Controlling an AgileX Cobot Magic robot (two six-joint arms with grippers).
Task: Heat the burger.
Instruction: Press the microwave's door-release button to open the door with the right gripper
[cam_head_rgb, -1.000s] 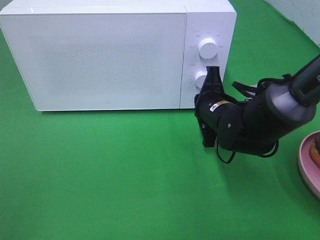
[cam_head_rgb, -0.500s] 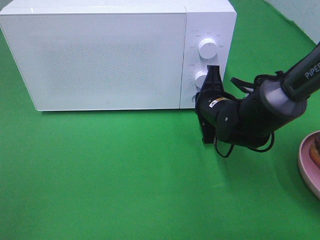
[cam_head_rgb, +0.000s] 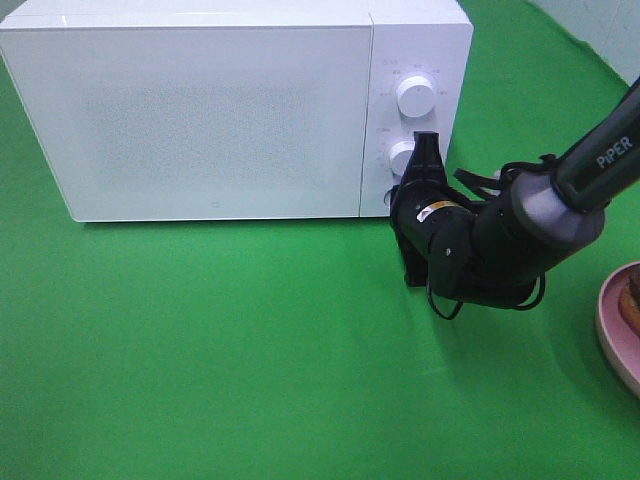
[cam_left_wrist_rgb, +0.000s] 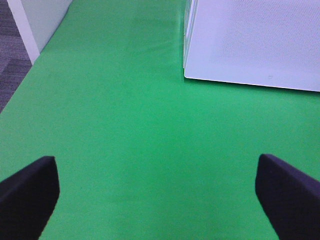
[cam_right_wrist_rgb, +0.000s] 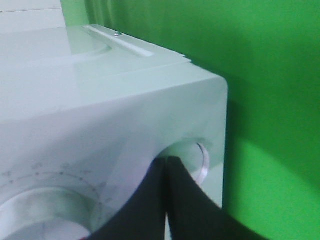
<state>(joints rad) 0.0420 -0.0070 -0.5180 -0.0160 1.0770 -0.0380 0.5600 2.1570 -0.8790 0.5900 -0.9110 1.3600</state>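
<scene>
While its fingers sit pressed together, our right gripper (cam_right_wrist_rgb: 167, 167) meets the round button (cam_right_wrist_rgb: 201, 159) low on the microwave (cam_head_rgb: 210, 110) panel, arm bent, reaching in from the right. Our left gripper (cam_left_wrist_rgb: 156, 192) hangs spread wide over green cloth (cam_head_rgb: 200, 350). We see the burger (cam_head_rgb: 632, 300) on the pink plate (cam_head_rgb: 608, 325), far right.

Shows only a sliver of the burger (cam_head_rgb: 633, 303) at the far right edge of the exterior high view, with the rest cut off by the frame. Reads as golden-brown on top and darker lower down, with too little in view to tell the layers apart. Sits on the pink plate (cam_head_rgb: 607, 325), itself partly out of frame, on the green surface (cam_head_rgb: 250, 350). Lies well apart from the microwave (cam_head_rgb: 200, 100), toward the near right.
</scene>
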